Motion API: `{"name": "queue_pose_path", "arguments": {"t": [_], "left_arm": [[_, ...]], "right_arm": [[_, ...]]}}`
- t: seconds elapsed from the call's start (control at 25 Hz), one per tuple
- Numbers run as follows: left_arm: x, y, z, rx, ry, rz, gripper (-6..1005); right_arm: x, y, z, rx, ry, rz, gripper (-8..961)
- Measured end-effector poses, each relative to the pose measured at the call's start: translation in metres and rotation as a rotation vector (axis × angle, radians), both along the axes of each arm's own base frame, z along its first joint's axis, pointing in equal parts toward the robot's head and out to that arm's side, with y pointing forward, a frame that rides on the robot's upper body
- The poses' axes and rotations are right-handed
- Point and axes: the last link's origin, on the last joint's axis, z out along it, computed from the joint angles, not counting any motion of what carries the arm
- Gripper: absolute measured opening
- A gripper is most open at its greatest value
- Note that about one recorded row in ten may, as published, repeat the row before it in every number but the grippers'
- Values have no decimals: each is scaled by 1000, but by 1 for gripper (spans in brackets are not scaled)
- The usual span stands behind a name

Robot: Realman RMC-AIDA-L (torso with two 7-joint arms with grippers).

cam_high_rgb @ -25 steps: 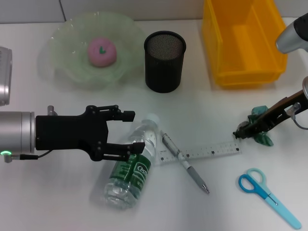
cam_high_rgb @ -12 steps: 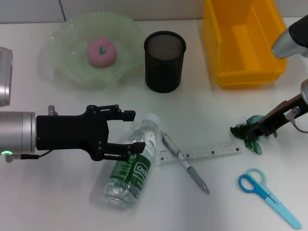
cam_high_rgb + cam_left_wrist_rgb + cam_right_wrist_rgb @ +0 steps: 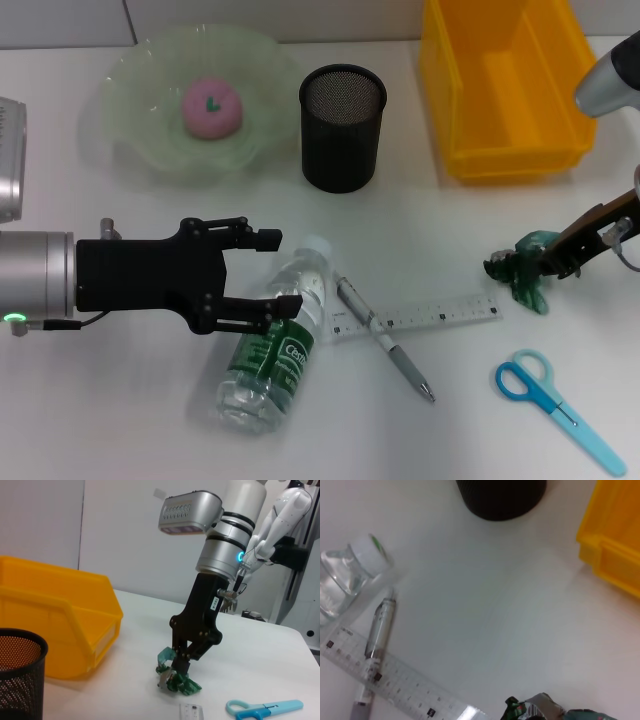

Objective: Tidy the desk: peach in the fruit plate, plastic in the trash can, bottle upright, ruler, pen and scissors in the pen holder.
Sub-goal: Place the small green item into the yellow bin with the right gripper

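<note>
Plastic (image 3: 528,281), a crumpled green scrap, sits pinched in the closed fingers of the right gripper (image 3: 522,270) near the right edge of the tabletop, low over the surface beside the end of the ruler (image 3: 420,318). Toward the left edge, the left gripper (image 3: 272,272) holds its fingers spread above the lying bottle (image 3: 275,350).
</note>
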Motion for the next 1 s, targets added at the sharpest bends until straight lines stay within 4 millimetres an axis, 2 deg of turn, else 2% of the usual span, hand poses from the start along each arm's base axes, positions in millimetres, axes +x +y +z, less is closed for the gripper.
{"name": "queue_pose_path", "arguments": {"t": [0.04,0.12,0.2,0.24,0.28,0.4,0.44,0.48,0.56,0.64,0.68,0.84,1.0], "left_arm": [[0,0,0,0,0,-1,827],[0,0,0,0,0,-1,827],[0,0,0,0,0,-1,827],[0,0,0,0,0,-2,827],[0,0,0,0,0,-2,827],[0,0,0,0,0,-2,827],[1,0,0,0,0,-2,827],[1,0,0,0,0,-2,827],[1,1,0,0,-1,1,827],[1,1,0,0,-1,1,827],[1,1,0,0,-1,1,827],[1,1,1,1,-7,8,827],[2,2,1,0,-8,6,827]], "right_arm": [[-2,-1,4,7,4,5,-2],[-4,-1,7,12,9,10,-1],[-13,-2,18,31,40,32,1],[-25,-2,38,87,97,66,1],[-25,-2,38,87,97,66,2],[-38,1,80,253,177,118,4],[-38,9,104,390,207,144,5],[-38,9,104,390,207,144,5],[-33,20,117,505,227,167,6],[-22,38,108,574,269,188,8],[-22,38,108,574,269,188,8],[-18,65,74,546,304,205,11],[-17,73,66,541,306,195,39]]}}
